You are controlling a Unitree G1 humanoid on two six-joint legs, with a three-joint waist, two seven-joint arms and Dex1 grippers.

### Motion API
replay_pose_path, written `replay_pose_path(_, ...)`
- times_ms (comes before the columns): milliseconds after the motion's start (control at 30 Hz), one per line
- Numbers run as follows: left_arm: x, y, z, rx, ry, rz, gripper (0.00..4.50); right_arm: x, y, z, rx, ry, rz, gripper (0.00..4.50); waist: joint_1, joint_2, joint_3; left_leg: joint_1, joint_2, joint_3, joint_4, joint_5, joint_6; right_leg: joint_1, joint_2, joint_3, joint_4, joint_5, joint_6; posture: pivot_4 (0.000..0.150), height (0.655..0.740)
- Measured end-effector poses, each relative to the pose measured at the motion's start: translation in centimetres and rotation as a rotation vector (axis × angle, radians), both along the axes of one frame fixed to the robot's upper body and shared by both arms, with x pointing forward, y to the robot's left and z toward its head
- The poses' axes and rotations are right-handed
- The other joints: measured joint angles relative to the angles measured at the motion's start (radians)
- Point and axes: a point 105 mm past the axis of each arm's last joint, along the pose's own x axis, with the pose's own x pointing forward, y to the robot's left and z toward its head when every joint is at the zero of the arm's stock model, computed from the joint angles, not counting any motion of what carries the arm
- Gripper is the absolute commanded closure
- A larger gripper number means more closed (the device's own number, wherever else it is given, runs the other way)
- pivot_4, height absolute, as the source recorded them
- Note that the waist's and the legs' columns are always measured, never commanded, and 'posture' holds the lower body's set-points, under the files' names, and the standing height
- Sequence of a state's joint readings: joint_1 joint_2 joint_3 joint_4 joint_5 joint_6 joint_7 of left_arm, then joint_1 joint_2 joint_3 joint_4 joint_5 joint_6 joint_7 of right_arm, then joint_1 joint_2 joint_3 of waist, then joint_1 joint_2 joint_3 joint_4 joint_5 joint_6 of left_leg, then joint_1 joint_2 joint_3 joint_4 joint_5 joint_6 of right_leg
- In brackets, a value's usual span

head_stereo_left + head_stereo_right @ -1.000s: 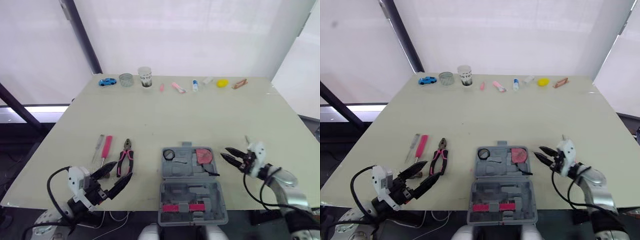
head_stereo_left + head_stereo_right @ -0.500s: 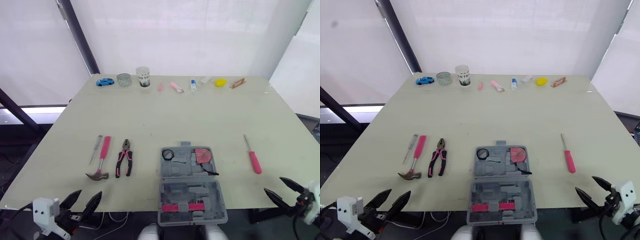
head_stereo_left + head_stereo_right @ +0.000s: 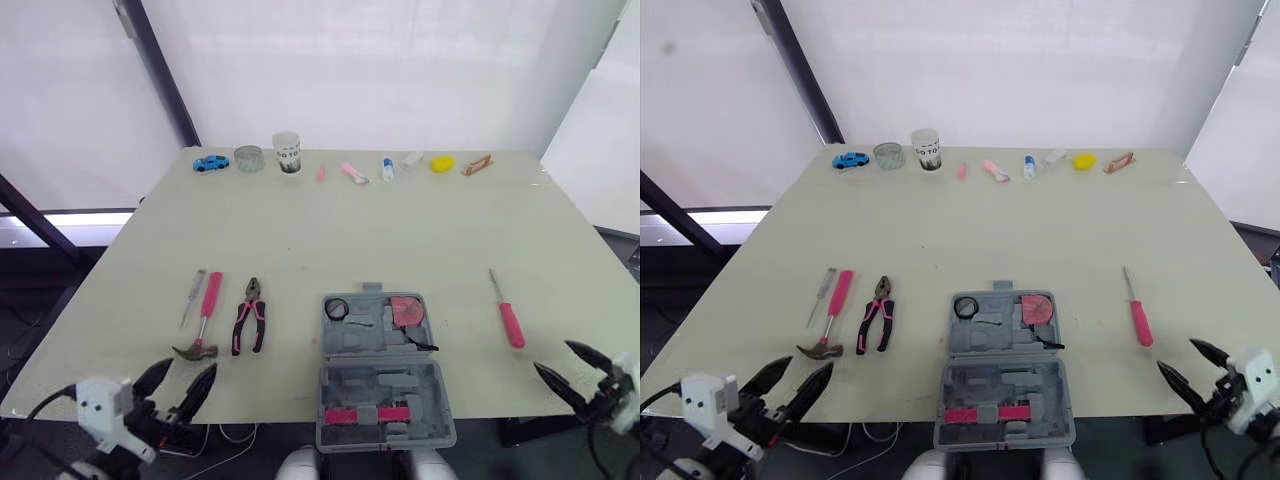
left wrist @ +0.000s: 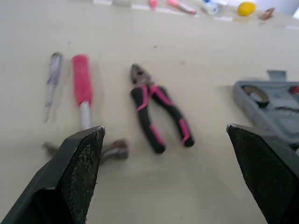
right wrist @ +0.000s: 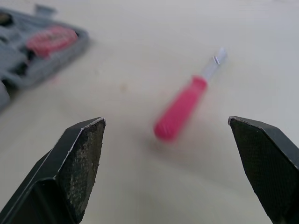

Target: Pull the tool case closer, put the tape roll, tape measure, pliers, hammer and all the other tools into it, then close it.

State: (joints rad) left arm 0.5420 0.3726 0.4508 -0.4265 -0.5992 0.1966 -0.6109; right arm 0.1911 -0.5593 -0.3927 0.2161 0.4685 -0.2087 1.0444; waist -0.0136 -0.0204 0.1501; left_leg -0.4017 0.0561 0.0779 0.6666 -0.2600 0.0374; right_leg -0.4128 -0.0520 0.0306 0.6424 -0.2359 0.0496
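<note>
The grey tool case (image 3: 385,380) lies open at the table's near edge. A black tape roll (image 3: 337,308) and a red tape measure (image 3: 406,310) sit in its far half, and a red tool (image 3: 365,414) in its near half. To its left lie the pink-handled pliers (image 3: 250,320), the hammer (image 3: 205,310) and a thin screwdriver (image 3: 193,297). A red screwdriver (image 3: 510,320) lies to its right. My left gripper (image 3: 180,385) hangs open at the near edge, just short of the hammer head. My right gripper (image 3: 565,365) is open and empty, near the red screwdriver (image 5: 180,112).
Along the table's far edge stand a blue toy car (image 3: 211,163), a glass jar (image 3: 249,158), a paper cup (image 3: 287,153), several small items and a yellow object (image 3: 443,164). A broad bare stretch of table (image 3: 380,230) separates them from the tools.
Both arms have drawn back from over the table to its near edge. The right gripper has opened and come off the red screwdriver, which still lies on the table.
</note>
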Motion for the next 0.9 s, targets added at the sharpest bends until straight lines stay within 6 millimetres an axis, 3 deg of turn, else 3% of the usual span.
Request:
replay_pose_path(200,3.3,-0.5,1.3,0.012,0.047,0.040,0.00,1.5,5.3,4.3,0.024,-0.091,0.296,0.07,0.002,0.000,0.000,0.000,0.000,0.000,0.000,0.001,0.002,0.002,0.001,-0.001,0.001,0.000,0.000,0.150,0.7400)
replay_pose_path(367,4.7,-1.0,1.4,0.021,0.148,0.042,0.00,2.8,9.5,7.8,0.017,-0.147,0.548,0.07,-0.003,0.000,0.001,0.000,0.000,0.000,0.001,0.001,0.002,0.002,0.002,0.000,0.001,0.001,0.000,0.150,0.7400)
replay_pose_path(433,5.3,-2.0,1.0,0.072,0.205,0.066,0.00,3.5,12.3,10.3,-0.007,-0.205,0.698,0.07,0.001,-0.001,0.002,0.001,-0.001,-0.001,0.000,0.001,0.002,0.002,0.003,-0.001,0.001,0.000,0.000,0.150,0.7400)
replay_pose_path(567,6.1,-2.1,0.3,0.080,0.272,0.159,0.00,3.8,13.5,10.2,-0.010,-0.180,0.754,0.07,0.018,-0.001,0.002,-0.001,-0.002,-0.003,0.001,0.001,0.002,0.003,0.002,-0.003,0.001,0.000,0.000,0.150,0.7400)
replay_pose_path(667,7.9,-3.7,0.0,0.092,0.359,0.226,0.00,4.0,15.0,10.3,-0.007,-0.176,0.819,0.07,0.027,-0.003,0.002,-0.001,-0.004,-0.004,0.002,0.002,0.002,0.004,0.002,-0.004,0.002,0.001,0.000,0.150,0.7400)
replay_pose_path(900,9.5,-5.3,-0.2,0.111,0.444,0.300,0.00,3.8,15.8,9.7,0.018,-0.147,0.838,0.07,0.024,-0.003,0.002,-0.001,-0.004,-0.004,0.002,0.002,0.001,0.004,0.003,-0.004,0.002,0.003,0.004,0.150,0.7400)
